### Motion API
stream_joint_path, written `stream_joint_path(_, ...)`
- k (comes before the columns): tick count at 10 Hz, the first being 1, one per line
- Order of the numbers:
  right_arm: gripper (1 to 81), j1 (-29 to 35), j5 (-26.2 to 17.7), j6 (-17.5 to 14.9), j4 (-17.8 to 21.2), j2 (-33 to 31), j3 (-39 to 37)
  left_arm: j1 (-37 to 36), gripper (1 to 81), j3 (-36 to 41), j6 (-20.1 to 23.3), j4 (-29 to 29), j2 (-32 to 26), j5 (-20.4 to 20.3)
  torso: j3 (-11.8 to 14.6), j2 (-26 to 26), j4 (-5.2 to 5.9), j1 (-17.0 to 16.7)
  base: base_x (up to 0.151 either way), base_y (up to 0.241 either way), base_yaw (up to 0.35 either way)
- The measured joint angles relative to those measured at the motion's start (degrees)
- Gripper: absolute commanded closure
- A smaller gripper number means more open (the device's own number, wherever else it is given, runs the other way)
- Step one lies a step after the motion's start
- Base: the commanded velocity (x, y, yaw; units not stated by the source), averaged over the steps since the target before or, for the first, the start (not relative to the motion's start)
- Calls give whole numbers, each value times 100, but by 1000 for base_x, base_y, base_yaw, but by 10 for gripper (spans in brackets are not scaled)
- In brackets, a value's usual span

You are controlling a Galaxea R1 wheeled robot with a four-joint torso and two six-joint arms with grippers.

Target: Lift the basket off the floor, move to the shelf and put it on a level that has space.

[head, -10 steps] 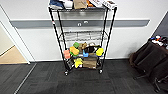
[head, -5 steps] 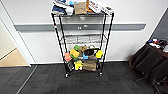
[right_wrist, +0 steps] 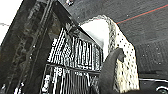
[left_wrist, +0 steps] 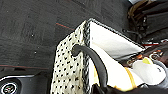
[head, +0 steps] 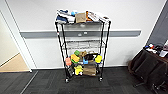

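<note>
The basket (left_wrist: 70, 67) is cream with dark perforations and hangs over the dark carpet floor (left_wrist: 30, 30). Its dark handle (left_wrist: 96, 62) runs down into my left gripper (left_wrist: 100, 88), which is shut on it. White and yellow items lie inside. The basket's other end (right_wrist: 125, 62) shows in the right wrist view, where its second handle (right_wrist: 110, 67) leads into my right gripper (right_wrist: 107, 90), also shut. Straight ahead stands the shelf (head: 103, 50) against the wall. Its second level (head: 82, 44) is bare grey wire.
The rack's top tier (head: 80, 17) is piled with boxes and blue cloth. Colourful toys (head: 75, 58) and a brown bag (head: 89, 70) fill the lower tiers. A dark draped table (head: 150, 65) stands to the right. A doorway with tan floor (head: 12, 65) opens to the left.
The whole head picture has shifted: the rack now sits lower in it, with its top pile fully in view. The camera moved, not the rack.
</note>
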Motion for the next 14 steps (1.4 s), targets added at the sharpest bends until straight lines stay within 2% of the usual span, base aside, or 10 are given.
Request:
stream_joint_path(2, 811, -52, -12, 2, -1, 0, 0, 0, 811, 0, 0, 13, 2, 2, 324, 354, 0, -238, 0, 0, 0)
stream_joint_path(6, 811, -118, -30, 2, -1, 0, 0, 46, 811, 0, 0, 71, 48, 24, 409, 418, 0, -310, 0, 0, 0)
stream_joint_path(9, 811, -118, -56, 2, -1, -2, 0, 85, 811, 0, -2, 72, 45, 50, 708, 411, 0, -315, 0, 0, 0)
stream_joint_path(14, 811, -216, -55, 2, -1, -2, 0, 187, 811, 0, -17, 308, 11, 88, 756, 409, 0, -319, 0, 0, 0)
